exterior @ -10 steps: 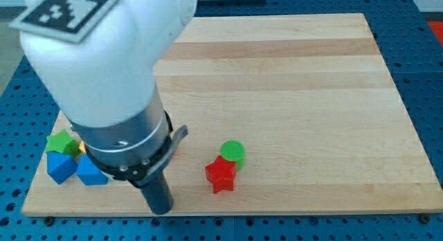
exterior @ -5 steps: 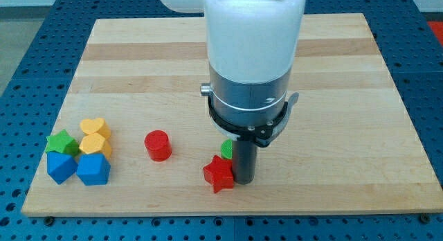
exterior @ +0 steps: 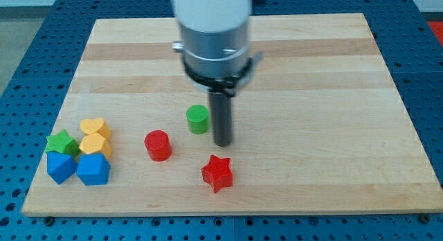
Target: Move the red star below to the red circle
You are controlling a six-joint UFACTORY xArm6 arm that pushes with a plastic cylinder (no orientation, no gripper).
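**Red star low on wooden desk, rod tip just above it**

Pale wooden desk (exterior: pixel 332 75), seen from above, ringed by blue perforated surface. No hand fitted: only a straight dark rod under a white and grey arm. My tip (exterior: pixel 222 143) down on the wood, just right of the green cylinder (exterior: pixel 197 119), apart from it, and above the red star (exterior: pixel 217 173), also apart. Red star near the desk's bottom edge, to the lower right of the red circle (exterior: pixel 158 145), not directly beneath it. Red circle lower left of the green cylinder. Cluster at the view's left edge: green star (exterior: pixel 61 141), two yellow blocks (exterior: pixel 93 127) (exterior: pixel 93 144) stacked one above the other, two blue blocks (exterior: pixel 61 166) (exterior: pixel 93 170) side by side below, all close together.
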